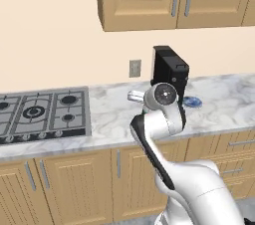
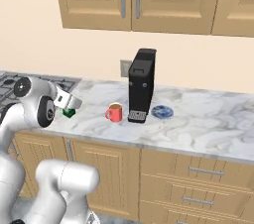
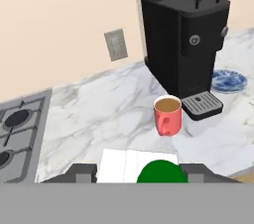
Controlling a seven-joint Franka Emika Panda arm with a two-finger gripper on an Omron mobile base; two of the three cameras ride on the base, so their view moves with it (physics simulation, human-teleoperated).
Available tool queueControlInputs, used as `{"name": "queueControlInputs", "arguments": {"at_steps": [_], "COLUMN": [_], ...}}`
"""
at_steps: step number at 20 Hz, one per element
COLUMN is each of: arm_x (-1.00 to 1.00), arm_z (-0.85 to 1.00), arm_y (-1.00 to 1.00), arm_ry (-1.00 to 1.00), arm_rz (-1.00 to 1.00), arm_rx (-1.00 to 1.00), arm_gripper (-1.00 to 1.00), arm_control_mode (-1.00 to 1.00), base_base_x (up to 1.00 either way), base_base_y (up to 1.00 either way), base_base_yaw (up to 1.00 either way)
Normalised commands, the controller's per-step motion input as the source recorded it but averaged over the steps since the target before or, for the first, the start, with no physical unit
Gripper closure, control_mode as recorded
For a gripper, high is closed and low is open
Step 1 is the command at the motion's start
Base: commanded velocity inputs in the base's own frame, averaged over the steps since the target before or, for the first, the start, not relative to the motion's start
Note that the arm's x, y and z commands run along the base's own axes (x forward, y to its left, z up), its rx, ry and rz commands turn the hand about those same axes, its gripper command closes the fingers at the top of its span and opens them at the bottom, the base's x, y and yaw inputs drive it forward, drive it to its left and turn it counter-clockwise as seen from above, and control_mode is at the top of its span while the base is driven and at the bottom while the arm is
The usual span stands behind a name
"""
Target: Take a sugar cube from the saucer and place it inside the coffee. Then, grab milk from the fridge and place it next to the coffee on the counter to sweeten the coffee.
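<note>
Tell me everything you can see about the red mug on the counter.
The red mug is small, round and smooth, with a look like glazed ceramic. It stands upright on the marble counter, filled nearly to the rim with brown coffee. Its handle points away from the coffee machine in the right base view. It stands just in front of and beside the machine's drip tray, apparently without touching it. Nothing grips it.
</note>
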Motion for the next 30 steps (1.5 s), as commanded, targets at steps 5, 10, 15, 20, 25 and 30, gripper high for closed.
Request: {"name": "queueControlInputs", "arguments": {"at_steps": [5,10,15,20,25,30], "arm_x": [0.58,0.50,0.39,0.37,0.40,0.41], "arm_z": [-0.36,-0.26,-0.43,-0.24,-0.23,-0.18], "arm_y": [0.00,0.00,0.00,0.00,-0.01,-0.03], "arm_ry": [0.10,0.05,0.08,0.04,0.00,0.00], "arm_rz": [-0.18,-0.14,-0.08,-0.07,-0.05,-0.06], "arm_rx": [-0.03,-0.03,-0.03,0.00,-0.03,-0.02], "arm_gripper": [1.00,1.00,1.00,1.00,1.00,1.00], "arm_control_mode": [-1.00,-1.00,-1.00,-1.00,-1.00,-1.00], "base_base_x": [0.00,0.00,0.00,0.00,0.00,0.00], "base_base_y": [0.00,0.00,0.00,0.00,0.00,0.00], "base_base_yaw": [0.00,0.00,0.00,0.00,0.00,0.00]}}
